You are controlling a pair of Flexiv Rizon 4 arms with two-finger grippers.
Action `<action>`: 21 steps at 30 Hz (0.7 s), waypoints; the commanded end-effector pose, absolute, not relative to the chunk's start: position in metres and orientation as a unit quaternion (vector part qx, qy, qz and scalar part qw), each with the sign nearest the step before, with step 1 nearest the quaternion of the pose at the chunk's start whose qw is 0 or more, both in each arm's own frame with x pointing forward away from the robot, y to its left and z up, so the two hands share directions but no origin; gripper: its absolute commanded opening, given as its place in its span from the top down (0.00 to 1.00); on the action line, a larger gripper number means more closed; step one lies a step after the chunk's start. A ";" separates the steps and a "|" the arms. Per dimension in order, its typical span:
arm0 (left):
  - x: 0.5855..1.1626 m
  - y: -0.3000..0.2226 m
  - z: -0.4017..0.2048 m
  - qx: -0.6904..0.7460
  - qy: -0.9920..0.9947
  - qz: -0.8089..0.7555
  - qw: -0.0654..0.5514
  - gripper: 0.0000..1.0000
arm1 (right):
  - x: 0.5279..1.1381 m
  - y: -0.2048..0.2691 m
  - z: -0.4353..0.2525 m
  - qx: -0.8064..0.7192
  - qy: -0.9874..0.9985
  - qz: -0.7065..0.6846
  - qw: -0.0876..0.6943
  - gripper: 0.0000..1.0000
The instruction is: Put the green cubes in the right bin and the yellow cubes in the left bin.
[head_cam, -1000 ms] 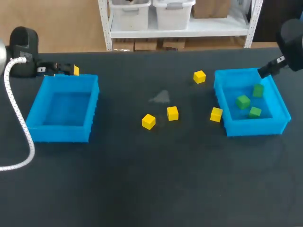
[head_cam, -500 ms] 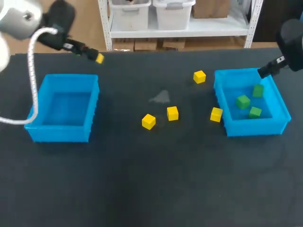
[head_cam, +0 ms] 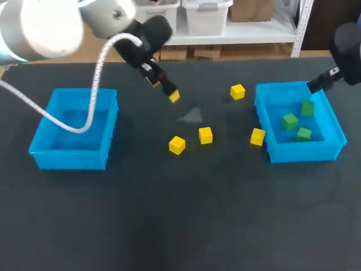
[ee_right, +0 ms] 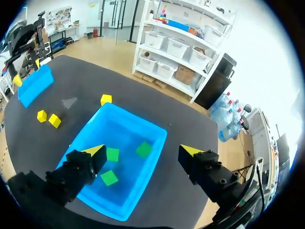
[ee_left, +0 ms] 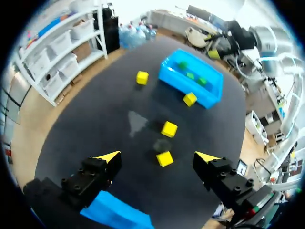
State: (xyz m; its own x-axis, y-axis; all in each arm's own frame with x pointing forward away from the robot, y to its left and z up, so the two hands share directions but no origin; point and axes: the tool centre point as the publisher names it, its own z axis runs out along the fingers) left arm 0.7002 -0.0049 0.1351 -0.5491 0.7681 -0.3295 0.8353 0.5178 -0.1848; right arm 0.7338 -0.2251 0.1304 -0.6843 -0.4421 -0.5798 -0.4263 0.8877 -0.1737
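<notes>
— From above, what lies loose on the tabletop (head_cam: 169, 220)?
— Four yellow cubes (head_cam: 237, 91) (head_cam: 205, 135) (head_cam: 176, 145) (head_cam: 258, 136) mid-table, one just beside the right bin (head_cam: 299, 153). Three green cubes (head_cam: 289, 121) sit inside it. The left bin (head_cam: 70, 161) stands well apart, with broad bare tabletop toward the front edge.
— And the left wrist?
— The left arm's fingers (ee_left: 108, 156) are spread wide and hold nothing. Two yellow cubes lie ahead of them.
— The right wrist?
— The right arm's fingers (ee_right: 95, 150) are spread and empty over the right bin. They don't dip below its rim.
</notes>
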 end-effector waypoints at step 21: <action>0.682 -0.015 0.030 0.425 0.899 -0.093 -0.050 0.00 | 0.731 -0.225 0.129 -0.234 0.916 -0.015 0.324 0.00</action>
